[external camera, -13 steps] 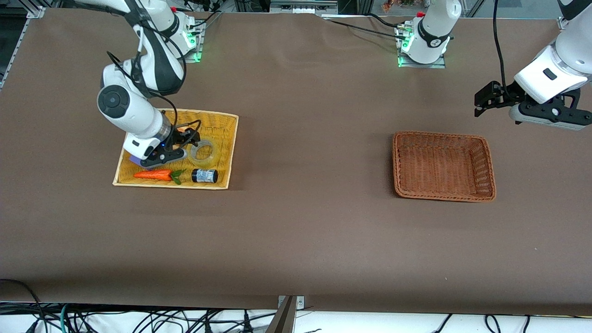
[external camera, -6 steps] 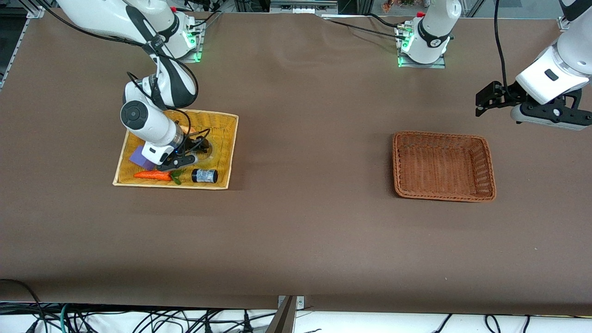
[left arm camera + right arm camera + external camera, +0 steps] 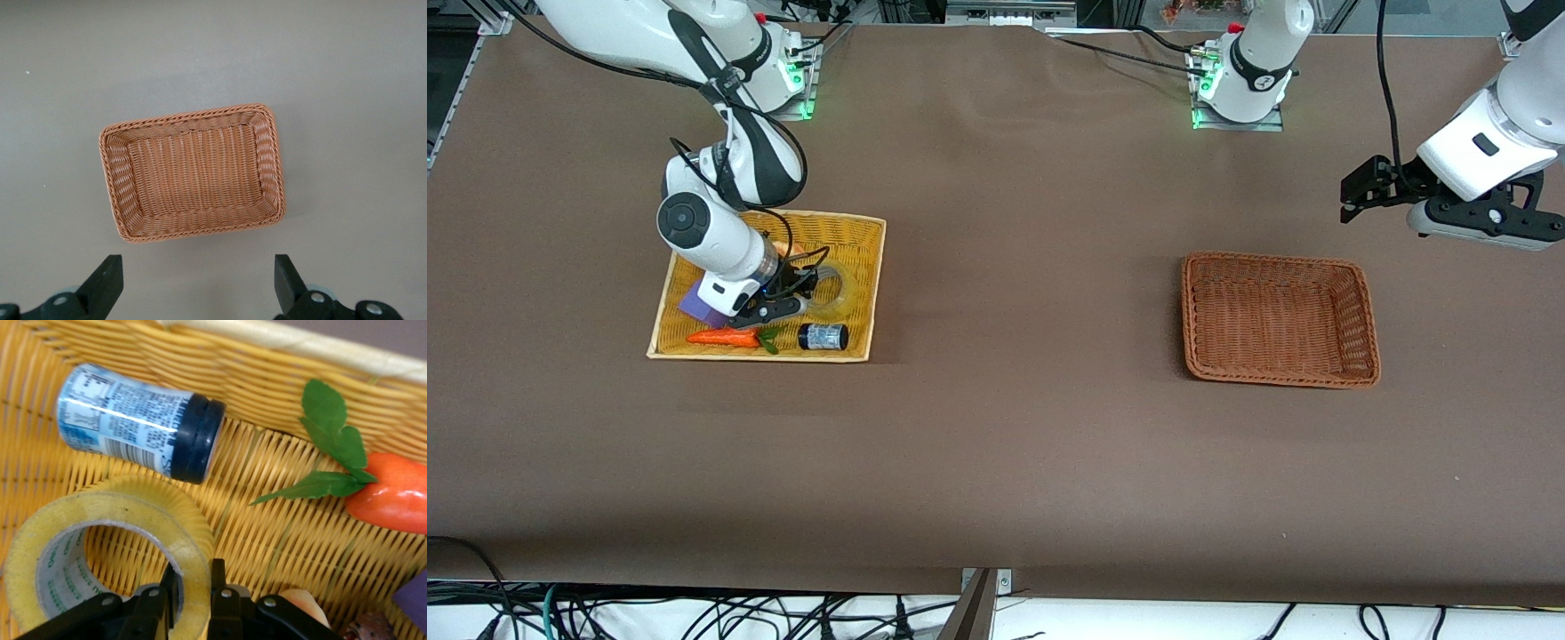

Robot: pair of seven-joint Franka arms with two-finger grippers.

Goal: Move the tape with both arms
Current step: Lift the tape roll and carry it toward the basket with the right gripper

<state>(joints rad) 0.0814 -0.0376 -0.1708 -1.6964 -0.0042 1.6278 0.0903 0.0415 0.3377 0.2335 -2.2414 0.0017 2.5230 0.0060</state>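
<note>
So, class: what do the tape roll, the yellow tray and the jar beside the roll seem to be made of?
Tape: glossy translucent yellowish plastic film, with a pale grey core that is possibly card. Yellow tray: woven strands, likely wicker or plastic rattan. Jar: printed shiny label and a dark ribbed cap, probably plastic.

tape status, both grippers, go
Right gripper shut on tape wall, in yellow basket. Left gripper open, waiting above brown basket. Jar lies beside tape, apart.
</note>
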